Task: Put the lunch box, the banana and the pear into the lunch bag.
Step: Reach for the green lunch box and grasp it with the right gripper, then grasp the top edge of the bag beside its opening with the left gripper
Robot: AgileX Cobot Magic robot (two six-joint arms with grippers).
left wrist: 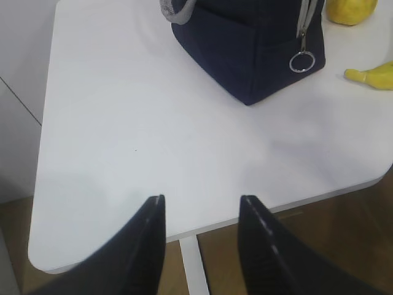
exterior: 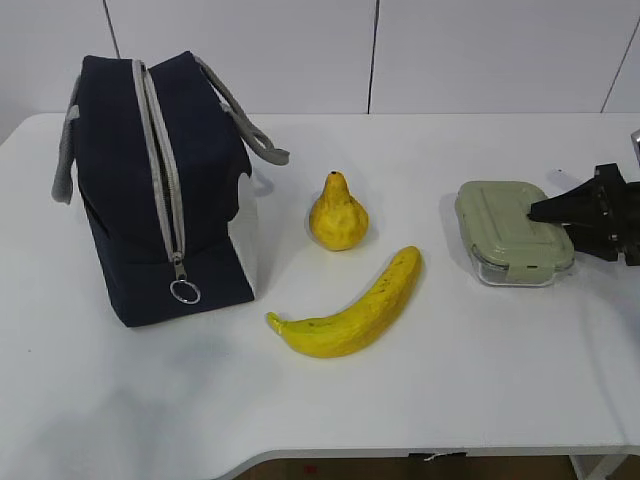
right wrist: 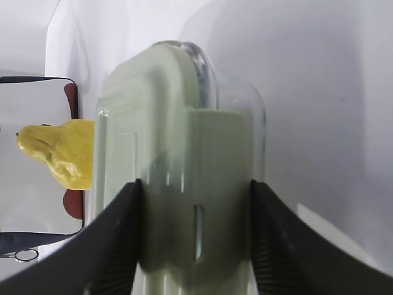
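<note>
Leftmost on the white worktop [exterior: 420, 390] stands the lunch bag [exterior: 150, 200], navy, upright, its grey zipper running over the top and down the near end to a ring pull [exterior: 184, 291]; the zipper looks closed along the length that shows. Grey handles hang off both sides. The left claw [left wrist: 201, 209] appears only in the left wrist view, hovering above the worktop's near corner, well apart from the bag, its 2 fingers parted with nothing between them.

Next to the right sits the pear [exterior: 338, 214], upright, neck pointing up, near the bag but not touching it. Just in front of it lies the banana [exterior: 352, 307], curved, its stem end toward the bag and its other end pointing right and back; a small gap separates it from the pear.

Farther right rests the lunch box [exterior: 512, 231], flat on the worktop, sage-green lid on. The right claw [right wrist: 195, 193] reaches in from the right edge, its 2 fingers against opposite sides of the box's right end, clamping it.
</note>
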